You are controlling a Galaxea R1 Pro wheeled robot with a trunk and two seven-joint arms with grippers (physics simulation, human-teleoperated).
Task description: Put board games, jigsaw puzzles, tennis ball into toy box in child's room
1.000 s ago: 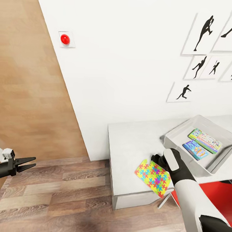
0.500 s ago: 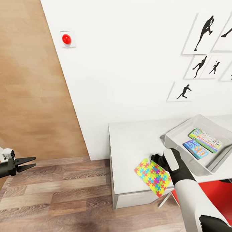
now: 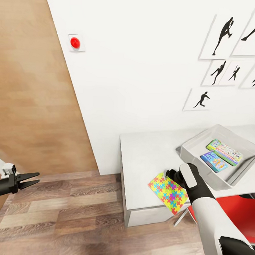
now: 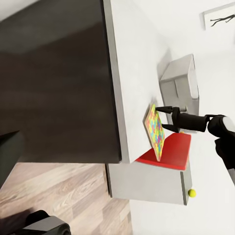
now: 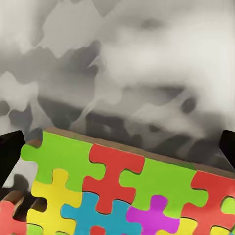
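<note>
A jigsaw puzzle [image 3: 168, 192] lies on the table [image 3: 145, 157] and overhangs its front edge. My right gripper [image 3: 170, 175] is open at the puzzle's inner edge, with a finger [image 5: 9, 156] on each side of the puzzle [image 5: 122, 191]. The left wrist view shows the same gripper [image 4: 163, 118] spread beside the puzzle [image 4: 156, 129]. The toy box [image 3: 200, 143] stands to the right and holds two board games, a multicolour one [image 3: 224, 152] and a blue one [image 3: 213, 162]. A tennis ball [image 4: 192, 193] shows beyond the table's lower section. My left gripper [image 3: 36, 177] hangs open over the floor, holding nothing.
The white wall behind the table carries black silhouette posters [image 3: 222, 35] and a red dome on a white plate [image 3: 75, 42]. A red object [image 3: 238, 208] sits under the table's right part. Wood-plank floor [image 3: 76, 217] spreads out left of the table.
The whole picture has drifted slightly as the camera moved. Both arms keep their places relative to one another.
</note>
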